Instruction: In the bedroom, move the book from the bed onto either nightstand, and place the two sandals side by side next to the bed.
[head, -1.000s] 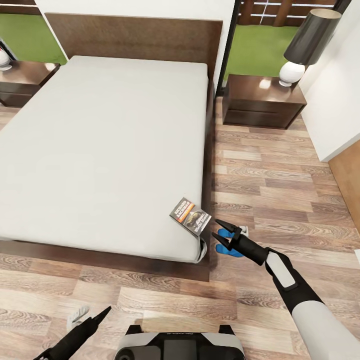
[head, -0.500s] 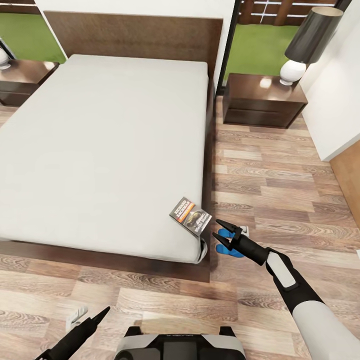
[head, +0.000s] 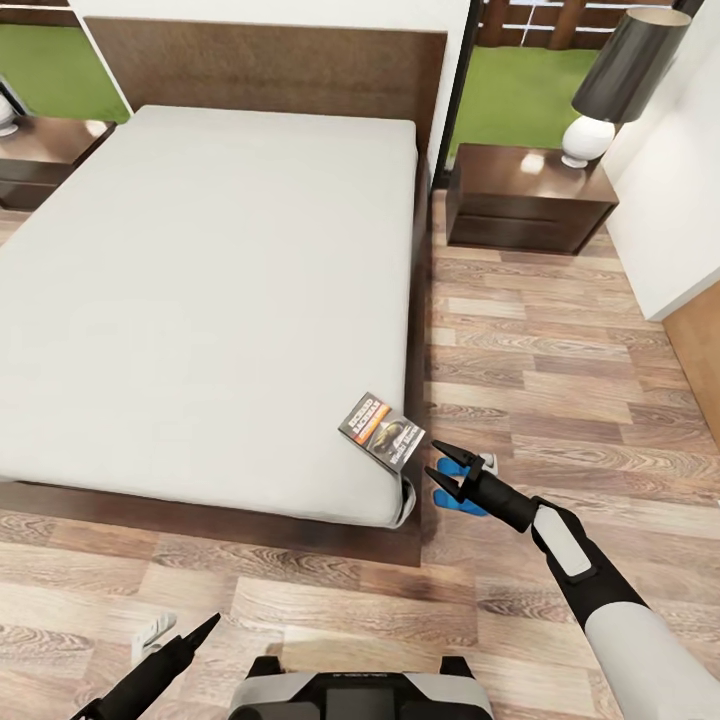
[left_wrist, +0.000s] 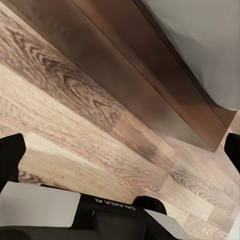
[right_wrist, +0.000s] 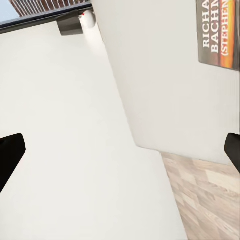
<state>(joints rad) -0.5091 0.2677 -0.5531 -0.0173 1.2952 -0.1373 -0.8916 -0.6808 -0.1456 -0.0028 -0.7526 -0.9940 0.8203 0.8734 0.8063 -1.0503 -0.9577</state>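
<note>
Lower left of head view: left gripper (head: 205, 625) low over the floor (head: 560, 340), short of the bed's foot; its spread can't be read there. Left wrist view has its fingertips (left_wrist: 10, 155) at opposite frame edges, so jaws wide, nothing between them; bed frame and planks beyond. Small white object (head: 152, 630) on the floor just beside it, too small to identify.

Upper left: nightstand (head: 45, 160) against the wall, cut by the frame edge.

Centre: bed (head: 200, 270), pale bare mattress, dark frame and headboard. Book (head: 382, 431) lies flat on the mattress at its lower-right corner, right by the edge. Dark cover, orange band, white lettering, a picture below the title.

Right of the book: right gripper (head: 440, 462), jaws spread wide, empty, tips pointing at the book, near but not touching. Right wrist view: fingertips (right_wrist: 10, 155) at both frame edges, book (right_wrist: 219, 35) in the upper right corner of that frame, off the gripper's centre line.

Below and behind the right gripper: blue sandal (head: 462, 498) on the floor beside the bed corner, partly hidden by the arm; can't tell if it is one or two.

Upper right: second nightstand (head: 525, 205), drawer fronts, glossy top, carrying a lamp (head: 612, 85) with white base and dark shade. Nothing else visible on it.
</note>
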